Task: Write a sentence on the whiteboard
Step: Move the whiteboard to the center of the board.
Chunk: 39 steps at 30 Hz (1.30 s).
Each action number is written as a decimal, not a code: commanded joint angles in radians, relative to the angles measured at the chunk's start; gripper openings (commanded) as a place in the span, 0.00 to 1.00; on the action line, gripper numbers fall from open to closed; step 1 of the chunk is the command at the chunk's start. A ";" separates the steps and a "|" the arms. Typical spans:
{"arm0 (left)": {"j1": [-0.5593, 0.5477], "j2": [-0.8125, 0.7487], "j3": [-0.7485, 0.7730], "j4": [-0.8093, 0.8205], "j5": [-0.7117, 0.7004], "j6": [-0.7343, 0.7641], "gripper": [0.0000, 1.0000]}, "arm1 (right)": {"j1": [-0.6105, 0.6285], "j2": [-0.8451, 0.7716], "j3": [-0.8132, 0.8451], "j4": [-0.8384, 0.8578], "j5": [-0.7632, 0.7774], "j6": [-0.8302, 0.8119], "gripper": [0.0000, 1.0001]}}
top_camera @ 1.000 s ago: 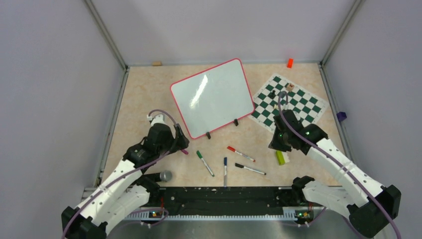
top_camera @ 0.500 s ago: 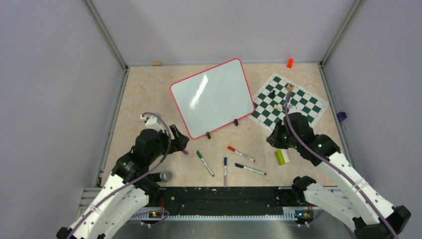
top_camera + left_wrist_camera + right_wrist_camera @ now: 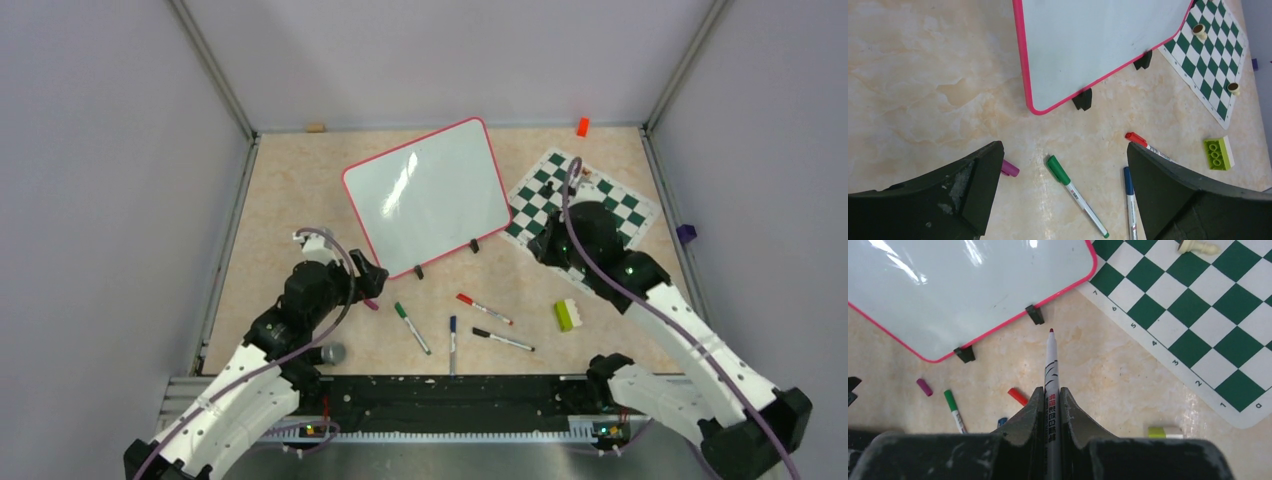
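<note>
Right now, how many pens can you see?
5. Green pen, blue pen, red pen and black pen lie on the table; the fifth pen sits in the right pincer. More may be hidden.

Plain lilac-grey walls [image 3: 100, 150] enclose a beige marbled tabletop [image 3: 290, 190].

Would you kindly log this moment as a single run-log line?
right jaws: shut on uncapped marker, tip short of whiteboard | left jaws: open, empty | whiteboard: blank
</note>
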<state>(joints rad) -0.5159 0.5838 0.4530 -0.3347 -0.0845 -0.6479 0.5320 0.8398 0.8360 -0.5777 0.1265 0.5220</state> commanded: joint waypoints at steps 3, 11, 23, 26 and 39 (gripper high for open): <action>0.033 -0.041 -0.079 0.267 -0.029 0.044 0.99 | -0.310 0.235 0.142 0.184 -0.237 -0.036 0.00; 0.252 0.103 -0.155 0.558 0.181 0.000 0.99 | -0.463 0.656 0.381 0.277 -0.500 -0.065 0.00; 0.374 0.425 -0.106 0.957 0.451 0.088 0.98 | -0.488 1.255 0.853 0.314 -0.768 -0.077 0.00; 0.373 0.486 -0.064 0.964 0.499 0.161 0.96 | -0.489 1.345 0.925 0.356 -0.836 -0.055 0.00; 0.373 0.719 0.030 1.079 0.540 0.250 0.75 | -0.444 1.413 0.865 0.545 -1.074 -0.004 0.00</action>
<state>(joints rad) -0.1463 1.2644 0.4305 0.6422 0.4076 -0.4511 0.0753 2.2745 1.7271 -0.1440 -0.8429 0.5064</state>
